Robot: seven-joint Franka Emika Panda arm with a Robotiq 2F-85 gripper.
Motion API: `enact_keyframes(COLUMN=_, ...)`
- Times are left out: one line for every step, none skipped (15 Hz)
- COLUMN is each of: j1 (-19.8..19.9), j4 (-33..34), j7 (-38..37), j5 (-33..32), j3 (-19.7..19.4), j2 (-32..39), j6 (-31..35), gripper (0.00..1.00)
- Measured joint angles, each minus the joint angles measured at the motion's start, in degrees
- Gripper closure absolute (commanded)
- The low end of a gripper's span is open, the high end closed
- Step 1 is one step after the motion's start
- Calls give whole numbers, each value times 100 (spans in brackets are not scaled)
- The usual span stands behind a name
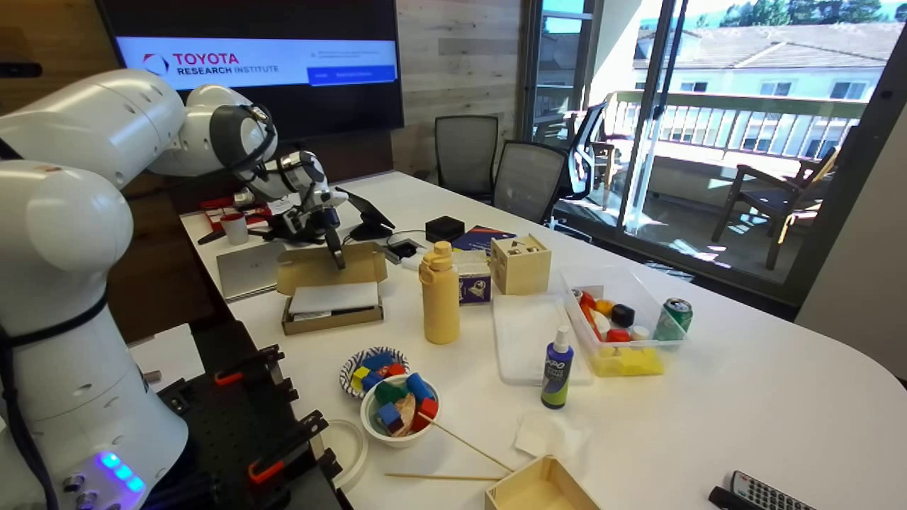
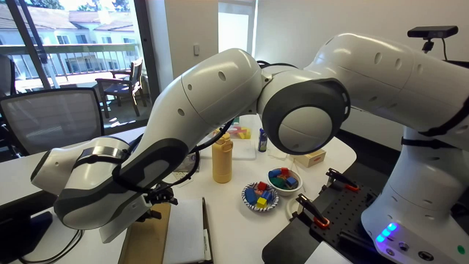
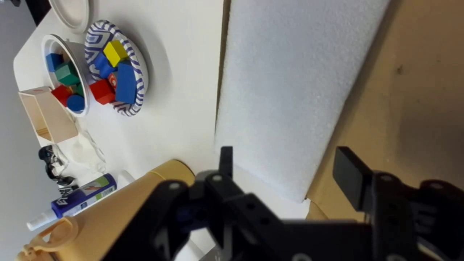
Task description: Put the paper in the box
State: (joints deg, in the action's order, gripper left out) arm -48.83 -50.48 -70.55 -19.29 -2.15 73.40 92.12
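Observation:
The brown cardboard box (image 1: 333,322) stands on the table with its lid flap (image 1: 365,262) folded back. It also shows in an exterior view (image 2: 207,227) below the arm. A white sheet, the likely paper (image 1: 334,297), lies over most of the box's dark inside; it also shows in an exterior view (image 2: 185,227). In the wrist view the white sheet (image 3: 286,83) runs up from between the fingers. My gripper (image 3: 286,163) is open and empty, fingers wide apart over the sheet's near end and the lid. In an exterior view my gripper (image 1: 337,256) hangs at the lid flap.
A yellow bottle (image 1: 441,301) stands close beside the box. A closed laptop (image 1: 249,269) lies behind it. Two bowls of blocks (image 1: 374,368) (image 1: 400,411), a spray bottle (image 1: 558,372), a wooden holder (image 1: 521,265) and a clear bin (image 1: 627,312) stand farther along the table.

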Motion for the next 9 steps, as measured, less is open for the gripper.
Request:
enact_keyframes(j1=4, j4=-16, j7=1, j5=0, j3=0, j2=0, j6=139, gripper=0)
enact_keyframes(j1=13, j4=-40, j7=1, j5=0, j3=0, j2=-1, j6=330, gripper=0)
enact_keyframes(j1=26, j4=-74, j7=-13, j5=0, j3=-8, j2=-2, j6=577, gripper=0)
enact_keyframes(j1=44, j4=-130, j7=-72, j5=0, j3=-29, j2=-5, j6=923, gripper=0)
enact_keyframes(j1=72, j4=-205, j7=-124, j5=0, j3=-60, j2=-5, j6=1314, gripper=0)
enact_keyframes(j1=124, j4=-306, j7=-195, j5=0, j3=-72, j2=-6, j6=1726, gripper=0)
enact_keyframes(j1=189, j4=-421, j7=-247, j5=0, j3=-75, j2=-7, j6=2103, gripper=0)
enact_keyframes(j1=253, j4=-546, j7=-309, j5=1, j3=-76, j2=-10, j6=2428, gripper=0)
enact_keyframes(j1=315, j4=-688, j7=-352, j5=3, j3=-75, j2=-18, j6=2726, gripper=0)
